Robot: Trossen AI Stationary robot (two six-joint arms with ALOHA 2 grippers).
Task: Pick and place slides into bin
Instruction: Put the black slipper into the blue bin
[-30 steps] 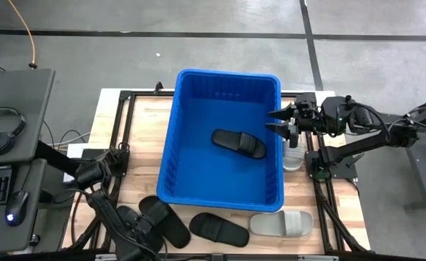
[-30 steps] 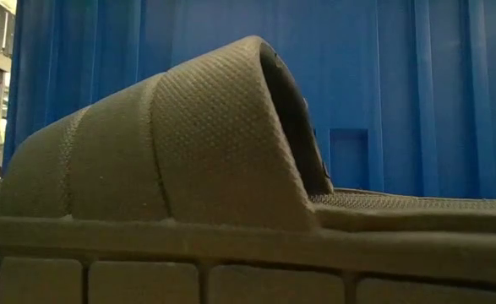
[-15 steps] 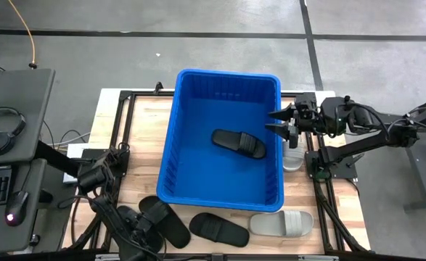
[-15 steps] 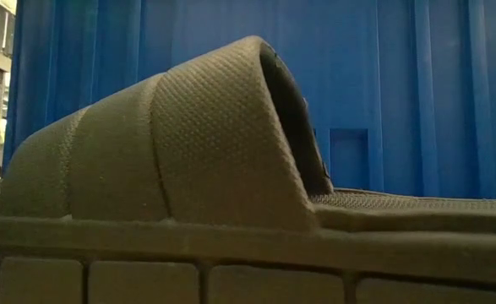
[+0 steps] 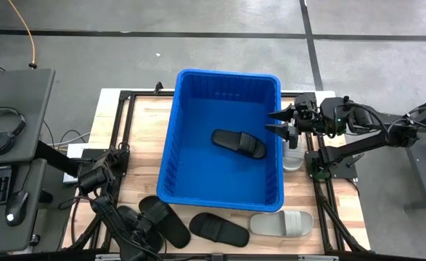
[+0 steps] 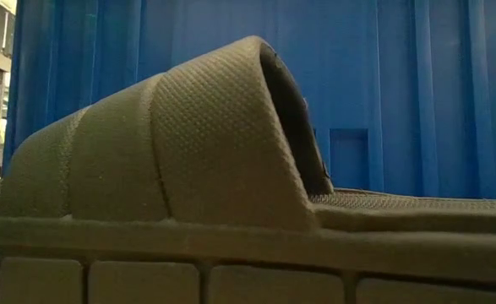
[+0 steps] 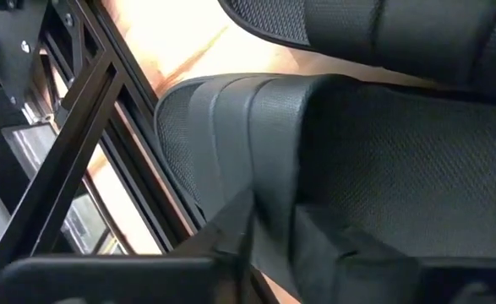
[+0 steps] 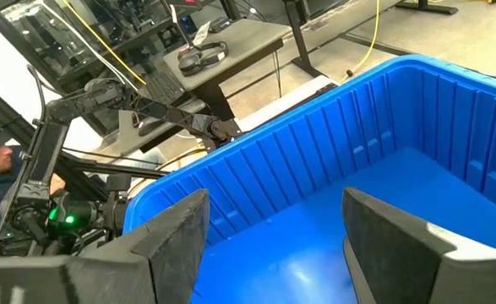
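Observation:
The blue bin [image 5: 170,145] stands mid-table with one black slide [image 5: 238,142] lying on its floor. Near the table's front edge lie three black slides [image 5: 166,221] [image 5: 220,229] and a grey one [image 5: 281,222]. My left gripper [image 5: 136,230] is down on the leftmost black slide [image 5: 125,216] and shut on its strap [image 7: 260,127]. Another light slide [image 5: 292,156] lies right of the bin. My right gripper [image 5: 276,122] hangs open over the bin's right rim [image 8: 256,160], holding nothing. In the low view a black slide [image 6: 188,143] fills the frame before the bin wall [image 6: 416,84]. My left gripper pinches the leftmost black slide's wide strap at its edge [image 7: 273,198] between its two fingers [image 7: 231,230]. The fingers slant steeply down from the table's left side. The slide's sole lies on the table.
A black frame rail [image 7: 87,110] runs along the table's left edge beside the gripped slide. A desk with a keyboard, mouse and headphones [image 5: 2,130] stands left of the table. Bare wood [image 5: 144,138] shows left of the bin.
My left arm's wrist has tipped a little further down over the leftmost black slide. The slides and the bin lie where they were.

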